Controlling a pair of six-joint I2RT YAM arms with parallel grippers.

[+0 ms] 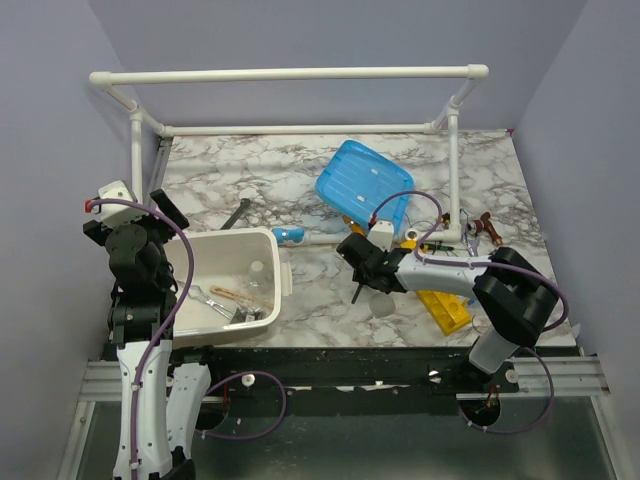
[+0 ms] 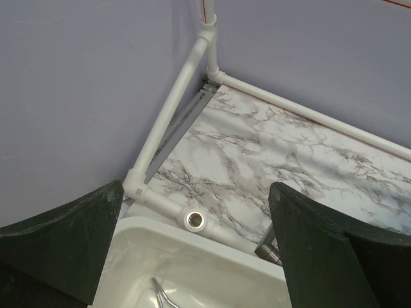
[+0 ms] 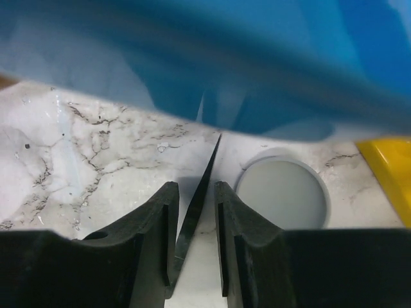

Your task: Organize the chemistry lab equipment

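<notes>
My right gripper (image 1: 362, 268) is closing around a thin black pointed tool (image 3: 207, 168) (image 1: 357, 295), whose tip points out beyond the fingers on the marble. A round clear glass dish (image 3: 281, 192) stands right of the jaws; it also shows in the top view (image 1: 383, 303). The yellow holed rack (image 1: 443, 310) lies under the right arm. My left gripper (image 1: 165, 208) is open and empty over the far left corner of the white tub (image 1: 235, 240). The tub holds metal tongs (image 1: 215, 303), wooden sticks (image 1: 238, 294) and a clear flask (image 1: 258, 275). The tongs' tips show in the left wrist view (image 2: 164, 295).
The blue lid (image 1: 362, 185) leans tilted just beyond my right gripper, filling the top of the right wrist view (image 3: 257, 77). A dark metal rod (image 1: 235, 215) lies behind the tub. A small blue-and-white item (image 1: 288, 236) and several small items (image 1: 480, 228) lie by the white pipe frame (image 1: 290, 74).
</notes>
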